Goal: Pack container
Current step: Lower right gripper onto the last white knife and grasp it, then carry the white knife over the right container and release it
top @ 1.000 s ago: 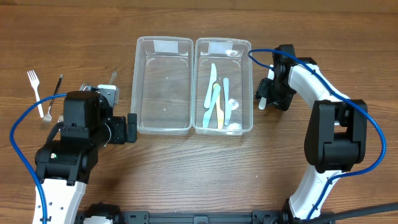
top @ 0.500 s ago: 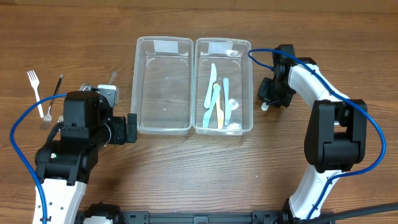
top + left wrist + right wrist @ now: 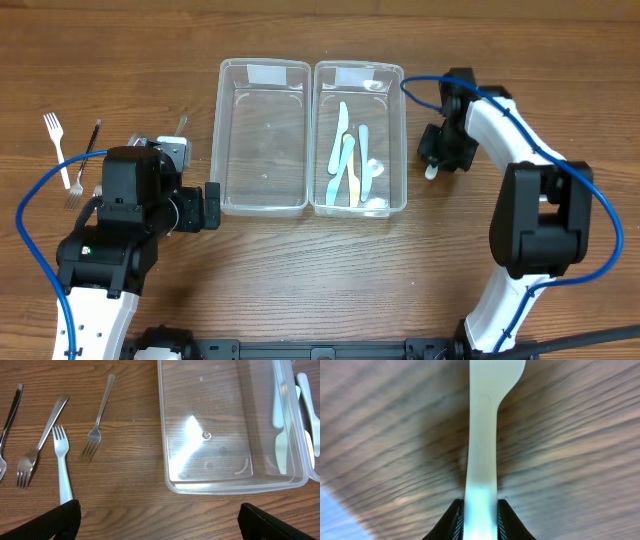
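Note:
Two clear containers stand side by side: the left one [image 3: 222, 130] has nothing in it, the right one [image 3: 398, 120] holds several pale plastic knives [image 3: 345, 160]. Just right of that container, my right gripper [image 3: 440, 158] is shut on the handle of a white plastic utensil [image 3: 431, 172]. In the right wrist view the handle [image 3: 482, 435] runs straight up from between the jaws of the gripper [image 3: 480, 510], over the wooden table. My left gripper [image 3: 212, 205] stands open at the left container's near left corner, its fingers [image 3: 62, 520] wide apart over bare wood.
Forks lie left of the containers: a white plastic fork [image 3: 62, 467], two metal forks [image 3: 97, 417] [image 3: 37, 445] and a dark-handled one [image 3: 10, 415]. The left container's near wall [image 3: 225, 485] sits just ahead of my left gripper.
The right gripper has shut on the white utensil and shifted slightly to the right with it. The left arm has not moved.

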You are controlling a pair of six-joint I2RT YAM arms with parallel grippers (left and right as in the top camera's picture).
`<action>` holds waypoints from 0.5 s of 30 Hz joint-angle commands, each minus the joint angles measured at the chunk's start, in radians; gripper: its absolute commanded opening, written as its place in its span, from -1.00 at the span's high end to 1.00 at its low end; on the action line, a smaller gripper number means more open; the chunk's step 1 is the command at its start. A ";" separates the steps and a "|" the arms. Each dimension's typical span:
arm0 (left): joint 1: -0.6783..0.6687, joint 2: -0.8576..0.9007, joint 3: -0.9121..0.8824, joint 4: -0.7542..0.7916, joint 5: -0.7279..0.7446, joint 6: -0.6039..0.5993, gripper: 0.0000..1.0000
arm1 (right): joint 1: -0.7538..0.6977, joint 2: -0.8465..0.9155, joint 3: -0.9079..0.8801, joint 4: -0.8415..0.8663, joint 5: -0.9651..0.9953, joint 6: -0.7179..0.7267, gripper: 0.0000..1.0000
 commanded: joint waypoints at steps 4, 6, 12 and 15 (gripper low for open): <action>0.001 0.001 0.025 0.005 0.018 -0.014 -1.00 | 0.058 -0.306 0.179 -0.031 0.027 -0.075 0.92; 0.001 0.001 0.025 0.005 0.018 -0.014 -1.00 | 0.101 -0.364 0.191 -0.040 0.008 -0.114 0.92; 0.001 0.001 0.025 0.005 0.018 -0.014 -1.00 | 0.251 -0.364 0.178 -0.082 -0.003 -0.134 0.92; 0.001 0.001 0.025 0.004 0.018 -0.014 -1.00 | 0.321 -0.313 0.161 -0.074 -0.003 -0.122 0.92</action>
